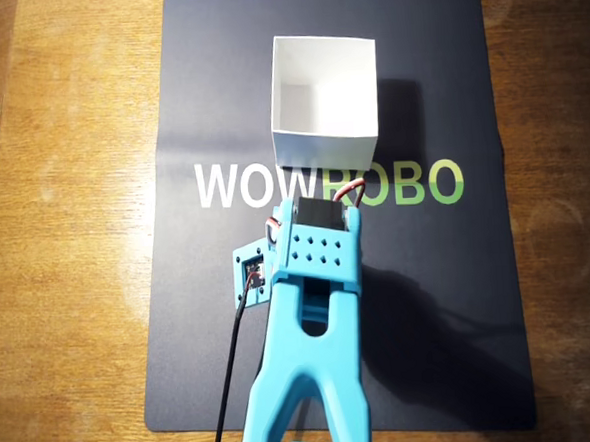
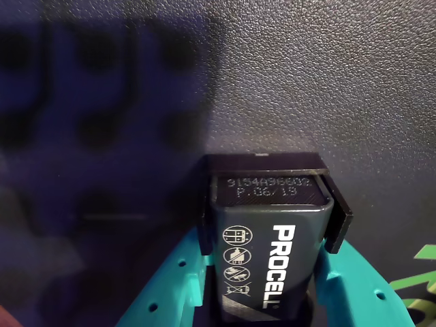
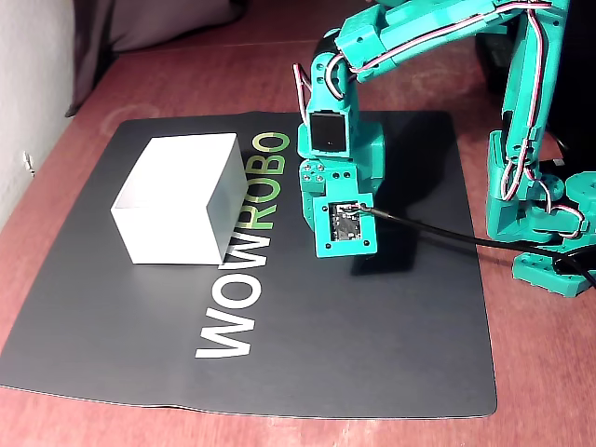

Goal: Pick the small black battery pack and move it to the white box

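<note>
We have the small black battery pack [image 2: 272, 272] clamped in the claw [image 2: 262, 300]: in the wrist view the 2 teal fingers [image 2: 170, 286] sit hard against its long sides, with the PROCELL face toward the camera and the stamped end pointing away from the wrist. Whether it is already off the black mat [image 2: 327, 82] we cannot tell; the mat's grain looks close behind it.

We judge the step in hand to be the carry to the white box [image 1: 325, 129]. To do it well we should keep the squeeze steady, since the pack's faces look smooth and only its lower part is gripped, and raise it before we travel. From above, the box lies just ahead of the claw, near but not touching, and its near wall [image 1: 323, 151] is the first edge in our path. In the fixed view the box [image 3: 177, 200] stands tall beside the claw [image 3: 317, 200], so the pack must clear the rim before we move across, then come down over the open middle, not against a thin wall that could tip or slide.

Room is generous: the mat to both sides of the claw is bare, and nothing stands between claw and box. The camera cable [image 3: 438, 233] trails behind us, away from the route.
</note>
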Controlling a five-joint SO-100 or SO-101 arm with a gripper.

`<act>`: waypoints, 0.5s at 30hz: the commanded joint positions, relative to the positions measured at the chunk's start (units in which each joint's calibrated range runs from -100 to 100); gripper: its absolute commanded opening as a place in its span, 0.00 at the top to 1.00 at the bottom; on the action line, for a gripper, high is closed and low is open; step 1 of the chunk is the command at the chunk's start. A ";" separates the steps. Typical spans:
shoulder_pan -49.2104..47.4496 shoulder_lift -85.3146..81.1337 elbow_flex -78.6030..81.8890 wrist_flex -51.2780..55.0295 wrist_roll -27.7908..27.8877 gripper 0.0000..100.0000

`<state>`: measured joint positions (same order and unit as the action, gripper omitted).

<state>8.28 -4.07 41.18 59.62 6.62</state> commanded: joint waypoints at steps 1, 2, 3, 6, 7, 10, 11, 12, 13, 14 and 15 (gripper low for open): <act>0.93 0.08 -1.05 0.51 -0.24 0.86; 0.93 0.08 -1.05 0.51 -0.24 0.86; 0.93 -0.01 -1.05 0.51 -0.24 0.87; 0.93 -0.10 -1.05 0.51 -0.24 0.87; 0.93 -0.18 -1.05 0.51 -0.24 0.87; 0.93 -0.54 -1.05 0.51 -0.29 0.87; 0.93 -0.62 -1.14 0.51 -0.29 0.87; 0.93 -0.71 -1.23 0.59 -0.29 0.87; 0.93 -0.71 -1.59 0.59 -0.29 0.87; 0.93 -0.71 -1.86 0.59 -0.29 0.87; 1.04 -0.80 -2.04 0.59 -0.29 0.87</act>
<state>8.28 -4.07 41.18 59.62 6.62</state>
